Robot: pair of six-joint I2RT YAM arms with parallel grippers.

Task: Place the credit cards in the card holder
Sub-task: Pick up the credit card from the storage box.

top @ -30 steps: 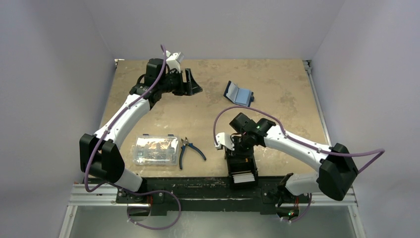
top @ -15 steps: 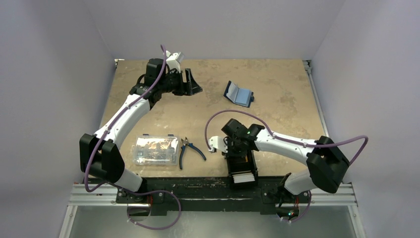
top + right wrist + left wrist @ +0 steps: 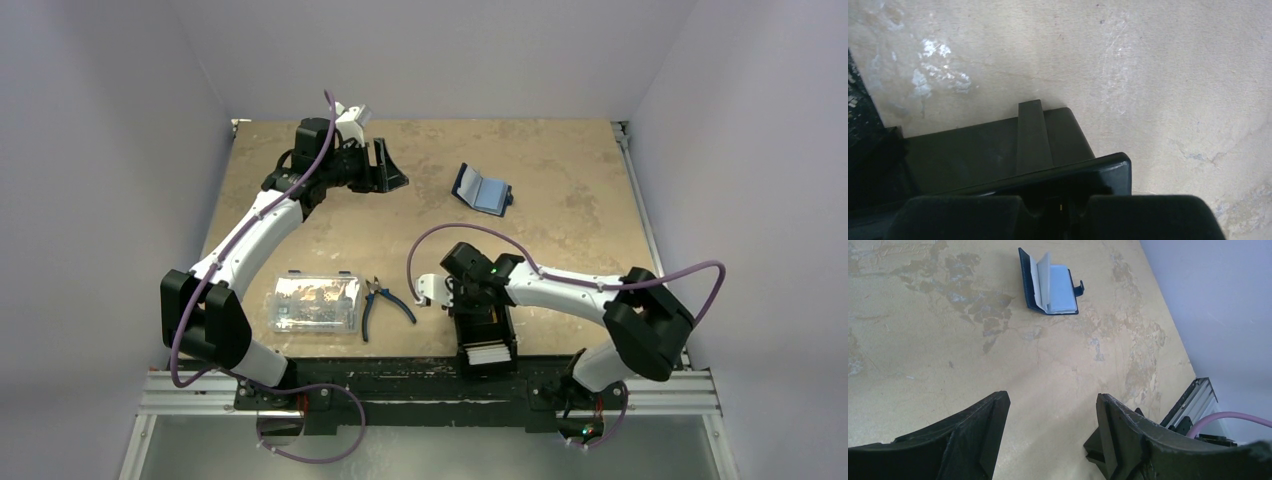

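Seen from above, a clear plastic box (image 3: 313,302) and blue-handled pliers (image 3: 385,303) lie at the near left of the tan table (image 3: 560,230). Beyond them, the left gripper (image 3: 388,168) hangs over the far left, its fingers spread wide and holding nothing. To its right and well apart from it, the navy card holder (image 3: 482,188) lies open, one flap propped up. At the near edge, the right gripper (image 3: 1060,202) dips into a black tray (image 3: 516,352), where the credit cards (image 3: 490,356) stand as a pale stack. Its fingers are drawn almost together with only a dark slit between them, and it is unclear whether a card sits in that slit. The likely risks are several. The thin, tightly stacked cards could let the pinch take two at once, or none. The fingers could snag the tray wall and drag the tray toward the table's edge. A card held by its rim might twist or slip on the way across. The holder lies unsteadied, so it may slide when a card is pushed into a slot.
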